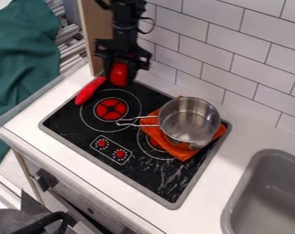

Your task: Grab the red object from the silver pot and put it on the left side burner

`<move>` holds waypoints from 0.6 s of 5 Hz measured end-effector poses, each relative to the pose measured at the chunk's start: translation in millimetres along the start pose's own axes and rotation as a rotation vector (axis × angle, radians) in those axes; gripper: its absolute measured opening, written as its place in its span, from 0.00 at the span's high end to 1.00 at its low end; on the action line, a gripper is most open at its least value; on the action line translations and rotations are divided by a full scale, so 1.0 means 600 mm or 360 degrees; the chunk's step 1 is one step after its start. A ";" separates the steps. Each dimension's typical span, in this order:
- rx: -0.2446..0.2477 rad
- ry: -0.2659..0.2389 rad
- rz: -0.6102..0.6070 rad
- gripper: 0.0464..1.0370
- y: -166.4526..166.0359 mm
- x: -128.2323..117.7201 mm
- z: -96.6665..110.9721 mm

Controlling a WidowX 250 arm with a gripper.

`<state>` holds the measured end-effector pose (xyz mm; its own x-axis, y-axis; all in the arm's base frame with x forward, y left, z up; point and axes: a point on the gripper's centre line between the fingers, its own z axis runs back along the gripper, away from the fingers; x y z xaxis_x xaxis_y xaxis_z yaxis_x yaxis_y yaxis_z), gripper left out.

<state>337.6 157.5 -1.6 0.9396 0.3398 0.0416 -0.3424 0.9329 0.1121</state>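
The gripper [119, 75] hangs over the back left corner of the black stove, shut on a rounded red object [118, 74] that shows between its dark fingers. Right of the middle, the silver pot [189, 119] stands on an orange cloth over the right burner, with its handle pointing left; no object is visible inside it. The left burner [111, 109] has a red centre and nothing on it. It lies in front of the gripper, toward the camera.
A long red textured item [90, 90] lies across the stove's left edge, beside the held object. The orange cloth [180, 151] spreads under the pot. A tiled wall [235, 50] rises behind, and a grey sink [268, 192] is at the lower right.
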 end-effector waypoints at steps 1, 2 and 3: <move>0.0010 0.0027 0.0022 0.50 0.027 -0.010 -0.011; 0.0014 0.0066 -0.0045 0.50 0.027 -0.017 -0.027; 0.0009 0.0093 -0.0140 0.50 0.019 -0.038 -0.043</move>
<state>312.4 163.6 -27.0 0.9644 0.2632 -0.0266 -0.2584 0.9588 0.1185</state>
